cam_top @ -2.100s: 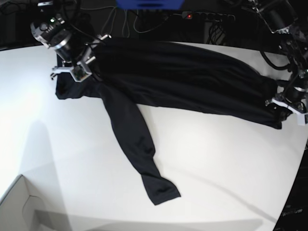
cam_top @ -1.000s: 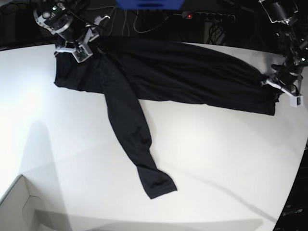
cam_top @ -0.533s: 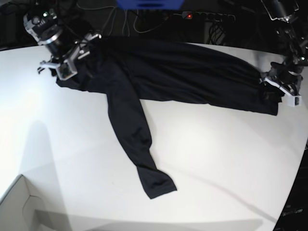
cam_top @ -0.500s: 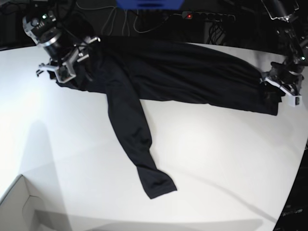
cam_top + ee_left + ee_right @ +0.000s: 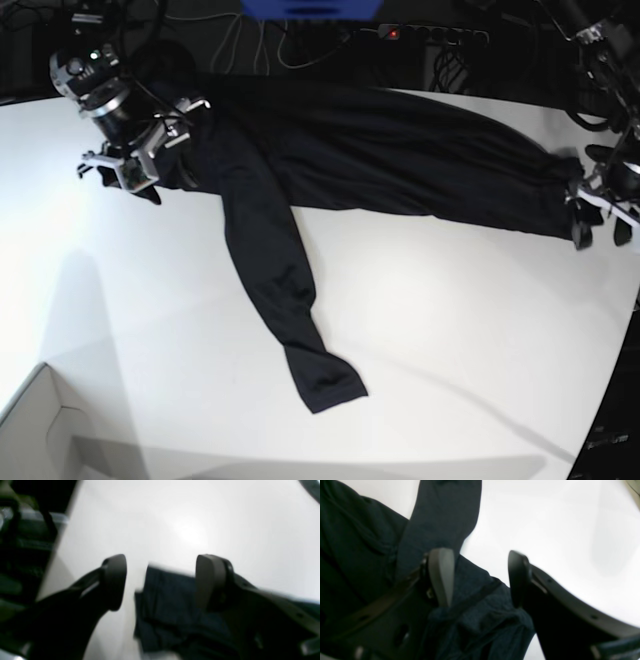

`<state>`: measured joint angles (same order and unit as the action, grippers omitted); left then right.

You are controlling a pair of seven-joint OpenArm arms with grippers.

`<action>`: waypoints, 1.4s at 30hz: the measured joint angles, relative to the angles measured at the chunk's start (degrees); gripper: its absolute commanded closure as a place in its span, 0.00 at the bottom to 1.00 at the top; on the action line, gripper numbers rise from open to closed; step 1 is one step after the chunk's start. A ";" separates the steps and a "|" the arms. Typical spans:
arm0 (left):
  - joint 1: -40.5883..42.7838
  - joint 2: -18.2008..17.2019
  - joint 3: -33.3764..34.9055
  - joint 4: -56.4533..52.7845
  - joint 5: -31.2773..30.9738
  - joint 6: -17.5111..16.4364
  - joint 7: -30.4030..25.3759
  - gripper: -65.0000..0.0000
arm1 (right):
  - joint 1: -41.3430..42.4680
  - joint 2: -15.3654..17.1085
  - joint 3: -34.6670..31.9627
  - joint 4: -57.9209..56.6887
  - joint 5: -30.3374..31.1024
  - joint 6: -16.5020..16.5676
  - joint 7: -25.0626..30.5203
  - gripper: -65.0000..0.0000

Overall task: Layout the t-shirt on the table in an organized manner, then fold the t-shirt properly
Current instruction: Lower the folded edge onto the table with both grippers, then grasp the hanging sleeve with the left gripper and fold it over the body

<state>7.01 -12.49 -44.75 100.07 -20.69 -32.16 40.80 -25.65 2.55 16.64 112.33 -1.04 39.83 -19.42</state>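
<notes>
The black t-shirt point(image 5: 380, 150) lies stretched in a long band across the back of the white table point(image 5: 460, 330), with one strip trailing toward the front centre. At the band's left end, my right gripper point(image 5: 140, 158) stands open over the cloth. In the right wrist view its fingers point(image 5: 440, 575) straddle bunched t-shirt fabric point(image 5: 475, 597) without pinching it. My left gripper point(image 5: 598, 228) is open at the band's right end. The left wrist view shows a corner of the t-shirt point(image 5: 170, 597) lying flat between and below that gripper's point(image 5: 161, 580) spread fingers.
A white cardboard box corner point(image 5: 30, 430) sits at the front left. Cables and a power strip point(image 5: 430, 35) run behind the table. The table's curved edge point(image 5: 612, 380) drops off at the right, close to the left arm.
Both grippers have opened and let go of the shirt's ends. The left gripper rose a little, over the cloth's right end. The right gripper shifted slightly down and left. The shirt rests flat.
</notes>
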 measured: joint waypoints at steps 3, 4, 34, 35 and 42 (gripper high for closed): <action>-4.52 4.79 4.55 4.70 1.14 1.20 -0.31 0.35 | -0.52 -0.02 1.05 -0.92 0.20 0.02 -0.02 0.46; -6.10 6.51 7.98 5.51 0.85 0.87 -0.31 0.35 | -0.72 0.02 1.42 -1.31 0.11 0.00 -0.04 0.46; -35.98 21.11 76.02 -62.82 1.11 36.70 -27.36 0.38 | -4.59 -1.62 7.69 -2.21 -0.04 0.22 -0.02 0.47; -36.13 21.18 76.00 -63.47 1.16 36.70 -27.52 0.42 | -4.61 -1.60 7.69 -2.21 -0.07 0.22 -0.04 0.47; -36.24 20.94 75.63 -64.02 1.09 36.94 -28.04 0.90 | -4.42 -1.60 7.67 -2.21 -0.04 0.22 -0.02 0.47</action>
<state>-29.23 8.45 30.87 36.05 -19.59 4.78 12.75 -30.06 0.95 24.32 110.13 -1.08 40.05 -19.44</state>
